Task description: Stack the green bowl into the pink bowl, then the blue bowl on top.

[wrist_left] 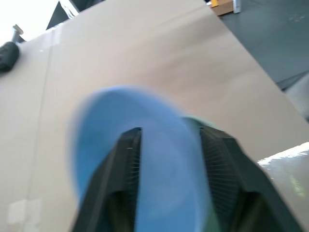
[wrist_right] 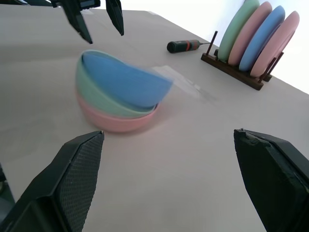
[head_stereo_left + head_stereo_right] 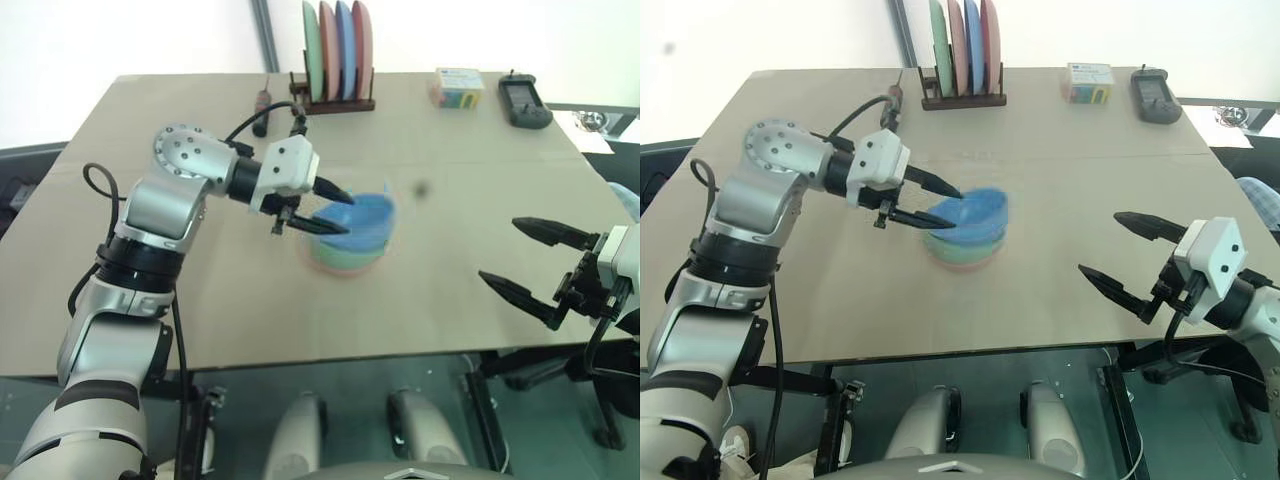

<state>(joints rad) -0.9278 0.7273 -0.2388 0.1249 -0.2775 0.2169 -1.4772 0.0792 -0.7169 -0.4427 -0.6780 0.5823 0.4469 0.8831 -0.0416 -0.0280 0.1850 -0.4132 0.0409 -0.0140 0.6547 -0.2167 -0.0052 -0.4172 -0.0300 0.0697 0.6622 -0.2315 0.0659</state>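
Observation:
The blue bowl (image 2: 125,82) lies tilted and blurred inside the green bowl (image 2: 96,94), which sits in the pink bowl (image 2: 116,123) at the middle of the table. My left gripper (image 3: 347,214) hovers open just above the stack's left rim, and the right wrist view shows its fingers (image 2: 116,19) apart from the bowls. Over the table's front right edge my right gripper (image 3: 498,250) stands wide open and empty, well to the right of the stack.
A wooden rack of upright plates (image 3: 335,50) stands at the back centre, with a screwdriver (image 3: 262,105) to its left. A colourful box (image 3: 458,87) and a black device (image 3: 524,102) lie at the back right. Bare table (image 3: 200,300) surrounds the stack.

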